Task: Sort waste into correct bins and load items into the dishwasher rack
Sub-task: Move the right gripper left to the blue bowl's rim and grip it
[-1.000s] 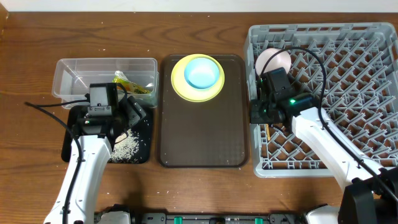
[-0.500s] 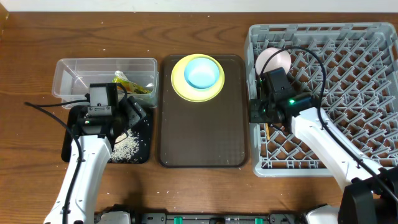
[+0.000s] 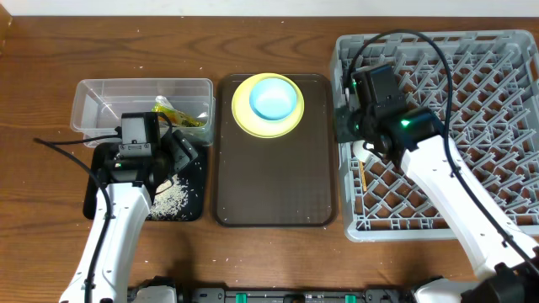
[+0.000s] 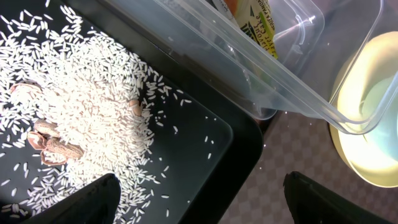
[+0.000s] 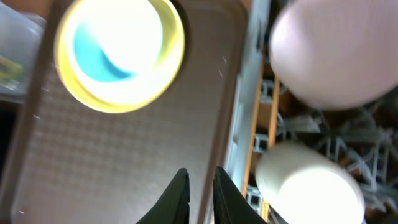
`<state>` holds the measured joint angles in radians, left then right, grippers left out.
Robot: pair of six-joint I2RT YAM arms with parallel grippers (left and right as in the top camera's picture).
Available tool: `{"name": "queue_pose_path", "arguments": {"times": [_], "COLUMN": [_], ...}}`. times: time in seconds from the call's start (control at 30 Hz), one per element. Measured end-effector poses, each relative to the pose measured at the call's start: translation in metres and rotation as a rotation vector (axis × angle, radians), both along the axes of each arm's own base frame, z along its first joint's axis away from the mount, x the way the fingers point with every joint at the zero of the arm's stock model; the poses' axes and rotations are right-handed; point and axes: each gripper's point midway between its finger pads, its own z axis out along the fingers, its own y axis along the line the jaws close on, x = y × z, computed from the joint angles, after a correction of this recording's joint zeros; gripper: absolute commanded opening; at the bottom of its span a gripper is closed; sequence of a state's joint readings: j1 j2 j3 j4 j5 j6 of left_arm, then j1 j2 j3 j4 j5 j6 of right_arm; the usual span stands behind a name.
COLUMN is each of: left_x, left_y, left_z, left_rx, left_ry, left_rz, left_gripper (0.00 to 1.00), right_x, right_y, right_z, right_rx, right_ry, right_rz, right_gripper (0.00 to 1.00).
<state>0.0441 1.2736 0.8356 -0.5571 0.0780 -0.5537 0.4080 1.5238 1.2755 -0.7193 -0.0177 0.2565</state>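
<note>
Blue bowl (image 3: 274, 98): on yellow plate (image 3: 244, 118), far end of brown tray (image 3: 274, 185).
Nearer arm: right gripper (image 5: 200, 186), fingers nearly together, empty; bowl lies to its left.
Left gripper (image 4: 199, 205): spread apart over the rice (image 4: 81, 118).

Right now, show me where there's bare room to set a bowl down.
Free: the brown tray below the yellow plate, and the rack's right pegs. Crowded: the rack's left edge under the right gripper, and the black tray with rice.

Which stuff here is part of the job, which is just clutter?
Job: rice, snack wrapper, clear tub, black tray, yellow plate, blue bowl, white bowl, white cup, chopsticks, rack.
Lying about: brown serving tray, table.
</note>
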Motion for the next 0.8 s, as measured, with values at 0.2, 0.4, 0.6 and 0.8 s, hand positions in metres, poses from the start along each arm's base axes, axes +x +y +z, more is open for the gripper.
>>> {"name": "queue_pose_path", "arguments": {"times": [0.2, 0.4, 0.6, 0.8], "left_x": [0.0, 0.0, 0.0, 0.0], "left_y": [0.0, 0.0, 0.0, 0.0], "left_z": [0.0, 0.0, 0.0, 0.0], "left_rx": [0.0, 0.0, 0.0, 0.0], "left_ry": [0.0, 0.0, 0.0, 0.0], "left_rz": [0.0, 0.0, 0.0, 0.0], "left_gripper": [0.87, 0.87, 0.87, 0.87], "right_x": [0.004, 0.003, 0.004, 0.023], "right_y": [0.03, 0.076, 0.113, 0.134], "right_z": [0.014, 0.025, 0.011, -0.025], "right_rx": [0.032, 0.028, -0.012, -0.08], "right_ry": [-0.081, -0.194, -0.246, -0.28], "right_rz": [0.071, 0.228, 0.363, 0.432], "right_gripper": [0.16, 0.2, 0.2, 0.29]}}
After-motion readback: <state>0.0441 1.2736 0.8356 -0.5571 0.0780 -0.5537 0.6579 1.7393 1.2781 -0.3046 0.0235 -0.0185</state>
